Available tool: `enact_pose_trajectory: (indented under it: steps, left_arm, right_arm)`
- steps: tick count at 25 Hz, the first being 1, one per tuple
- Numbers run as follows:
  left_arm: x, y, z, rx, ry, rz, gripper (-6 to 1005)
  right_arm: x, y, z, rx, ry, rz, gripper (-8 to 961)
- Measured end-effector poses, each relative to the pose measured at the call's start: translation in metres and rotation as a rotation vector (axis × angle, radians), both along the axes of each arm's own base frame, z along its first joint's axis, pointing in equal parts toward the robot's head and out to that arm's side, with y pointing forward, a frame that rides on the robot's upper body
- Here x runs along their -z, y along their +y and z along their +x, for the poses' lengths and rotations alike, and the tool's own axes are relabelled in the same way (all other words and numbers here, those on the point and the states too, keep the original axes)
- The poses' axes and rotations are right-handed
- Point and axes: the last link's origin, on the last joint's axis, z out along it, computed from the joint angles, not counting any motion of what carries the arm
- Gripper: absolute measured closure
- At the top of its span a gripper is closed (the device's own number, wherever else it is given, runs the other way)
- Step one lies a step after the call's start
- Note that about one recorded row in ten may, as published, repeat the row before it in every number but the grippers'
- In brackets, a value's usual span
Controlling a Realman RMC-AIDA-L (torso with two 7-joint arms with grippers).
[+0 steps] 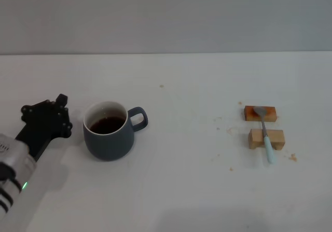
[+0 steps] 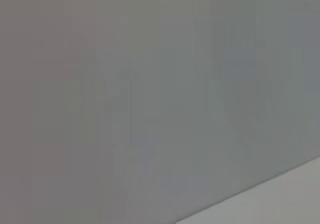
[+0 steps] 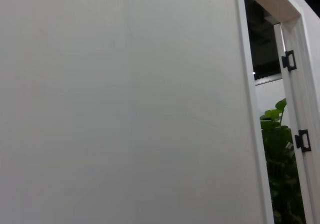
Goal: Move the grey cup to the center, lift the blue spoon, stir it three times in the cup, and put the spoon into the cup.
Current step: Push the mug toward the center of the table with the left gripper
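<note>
One cup (image 1: pixel 109 132), one spoon (image 1: pixel 264 132), two blocks (image 1: pixel 260 112)

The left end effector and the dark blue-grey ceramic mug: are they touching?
Apart. The head view shows white table between the left end effector and the mug.

You can't read the left gripper's (image 1: pixel 45 119) jaws; its arm runs off the edge, and both wrist views miss the table's objects.

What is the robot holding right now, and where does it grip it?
Nothing: the left gripper sits beside the grey cup, apart from it; the blue spoon lies untouched.
</note>
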Motion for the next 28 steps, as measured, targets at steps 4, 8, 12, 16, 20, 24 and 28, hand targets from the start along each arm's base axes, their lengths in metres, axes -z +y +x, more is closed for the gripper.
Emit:
enact_pose_trajectory:
  steps: [4, 8, 12, 16, 20, 24, 28]
  left_arm:
    - [0.004, 0.01, 0.006, 0.009, 0.017, -0.026, 1001]
    - [0.008, 0.012, 0.01, 0.021, 0.031, -0.044, 1001]
    - [0.014, 0.01, 0.013, 0.037, 0.041, -0.071, 1001]
    - [0.019, 0.006, 0.015, 0.05, 0.042, -0.093, 1001]
    - [0.026, 0.001, 0.019, 0.068, 0.041, -0.121, 1001]
    - [0.029, -0.001, 0.021, 0.077, 0.035, -0.131, 1001]
    - [0.033, -0.003, 0.025, 0.093, 0.031, -0.15, 1001]
  right_arm:
    - [-0.001, -0.003, 0.001, 0.004, 0.0, 0.004, 146]
    - [0.0, -0.003, 0.001, 0.005, 0.002, 0.005, 146]
    - [0.0, -0.001, 0.001, 0.002, 0.003, 0.004, 146]
    - [-0.001, 0.002, -0.001, -0.006, 0.0, 0.004, 146]
    - [-0.002, 0.006, -0.003, -0.015, -0.003, 0.002, 146]
    - [-0.002, 0.006, -0.003, -0.016, -0.003, 0.001, 146]
    - [-0.001, 0.007, -0.003, -0.016, -0.003, -0.001, 146]
